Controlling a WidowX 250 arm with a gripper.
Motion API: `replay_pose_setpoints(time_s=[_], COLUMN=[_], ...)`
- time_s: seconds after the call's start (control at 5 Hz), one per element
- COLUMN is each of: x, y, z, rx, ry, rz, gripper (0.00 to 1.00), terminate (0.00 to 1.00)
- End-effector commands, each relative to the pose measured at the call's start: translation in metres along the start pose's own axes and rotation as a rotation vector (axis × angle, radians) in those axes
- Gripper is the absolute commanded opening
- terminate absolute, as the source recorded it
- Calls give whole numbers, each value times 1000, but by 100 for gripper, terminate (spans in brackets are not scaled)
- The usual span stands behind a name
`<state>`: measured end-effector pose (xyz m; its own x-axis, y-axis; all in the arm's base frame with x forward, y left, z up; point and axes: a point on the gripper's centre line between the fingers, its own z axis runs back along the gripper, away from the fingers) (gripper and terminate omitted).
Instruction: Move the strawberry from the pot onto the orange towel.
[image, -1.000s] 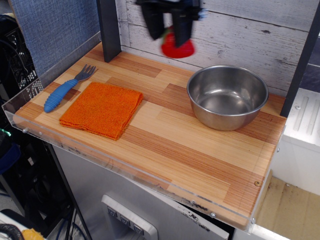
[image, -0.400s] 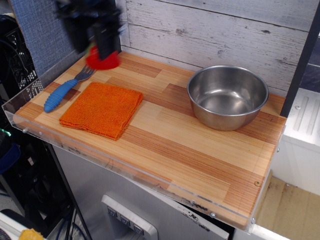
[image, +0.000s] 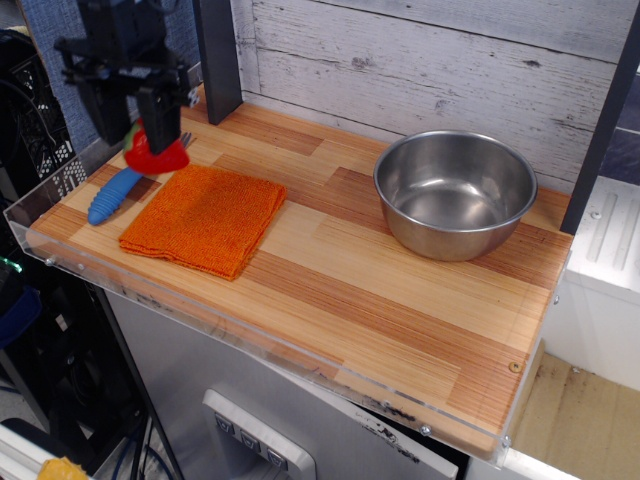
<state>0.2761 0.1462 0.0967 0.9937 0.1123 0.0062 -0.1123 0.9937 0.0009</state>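
Fingers (image: 135, 125) apparently around glossy strawberry (image: 156, 157)

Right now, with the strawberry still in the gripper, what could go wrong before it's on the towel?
1. The strawberry hangs over the orange towel's far-left corner, by the blue-handled fork; released here, it may land on the fork or roll onto bare wood.
2. Lowering straight down, the gripper may strike the fork.
3. The clear edge rail is near, so a rolling strawberry could go overboard.

A blue-handled fork (image: 118, 190) lies on the wooden table (image: 400, 300), before a plank wall (image: 420, 60).
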Motion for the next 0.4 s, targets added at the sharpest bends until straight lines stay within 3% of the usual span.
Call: replay_pose_setpoints(time_s=[0.0, 0.2], x=[-12, -13], y=[-7, -17], z=[2, 6], rx=[27, 25], ry=[-2, -16], rz=[-15, -58], gripper=[0, 100], terminate=[0, 0])
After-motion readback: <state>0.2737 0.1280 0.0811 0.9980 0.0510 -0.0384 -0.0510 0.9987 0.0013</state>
